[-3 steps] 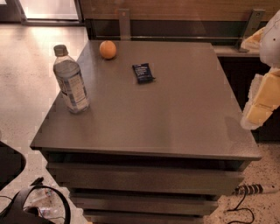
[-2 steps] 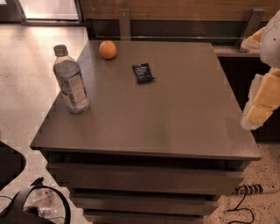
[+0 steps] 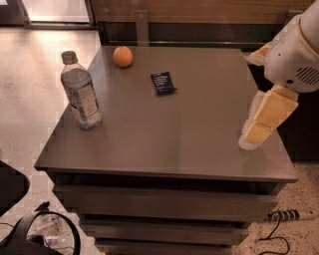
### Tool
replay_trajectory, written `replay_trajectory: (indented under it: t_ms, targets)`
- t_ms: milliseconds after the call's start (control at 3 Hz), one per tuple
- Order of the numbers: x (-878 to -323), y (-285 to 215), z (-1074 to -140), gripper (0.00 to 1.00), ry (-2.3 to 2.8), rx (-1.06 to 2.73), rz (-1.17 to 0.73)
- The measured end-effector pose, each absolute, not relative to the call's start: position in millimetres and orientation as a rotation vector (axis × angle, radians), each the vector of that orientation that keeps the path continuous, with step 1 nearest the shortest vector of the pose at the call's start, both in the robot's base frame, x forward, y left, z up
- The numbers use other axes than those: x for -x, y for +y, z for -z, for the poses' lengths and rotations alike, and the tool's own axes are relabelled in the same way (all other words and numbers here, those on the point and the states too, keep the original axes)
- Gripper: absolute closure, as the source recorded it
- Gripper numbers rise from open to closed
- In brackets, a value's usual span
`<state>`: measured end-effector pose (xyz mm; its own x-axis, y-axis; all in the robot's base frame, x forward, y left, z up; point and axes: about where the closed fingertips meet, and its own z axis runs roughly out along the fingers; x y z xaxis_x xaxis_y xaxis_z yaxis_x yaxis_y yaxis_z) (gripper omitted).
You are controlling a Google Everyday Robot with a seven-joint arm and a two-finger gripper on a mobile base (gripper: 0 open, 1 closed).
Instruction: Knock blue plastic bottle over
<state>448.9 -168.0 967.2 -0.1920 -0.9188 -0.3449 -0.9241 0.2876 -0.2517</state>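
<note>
Surface: square grey-brown table (image 3: 174,134), matte top with a soft sheen, stacked drawer-like tiers below the front edge. Floor (image 3: 30,84) is pale speckled stone. Wood-panel wall (image 3: 199,10) runs across the top of the frame, with a dark recess under it. Power strip (image 3: 289,215) and a black cable lie on the floor lower right. Dark gear with looped cable (image 3: 40,234) sits lower left.

On the top: orange (image 3: 122,56) at upper left, small dark blue packet (image 3: 163,82) lying flat just right of it toward centre. The two are apart.

Arm: comes in from the upper right. White housing (image 3: 299,55) with a vent grille, and below it cream-coloured links angling down and left. Gripper (image 3: 256,127) is at the low end, over the table's right edge at mid-height of the frame; above the top or touching it, can't tell which. Gripper state: open.

Bottle (image 3: 80,91): upright, cap on, blue-and-white label, standing near the table's left edge at left-centre of the frame. It is well apart from the gripper, nearly the full table width to its left, with bare tabletop between them. No contact.
</note>
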Motion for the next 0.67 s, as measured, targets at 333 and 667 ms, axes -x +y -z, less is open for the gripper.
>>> replay_trajectory:
  t_ms: [333,667]
  targets:
    - [-461,-126,-944,0.00,2.046,1.577,-0.226]
    - [-480,-87,-926,0.00,1.918,1.482,-0.420]
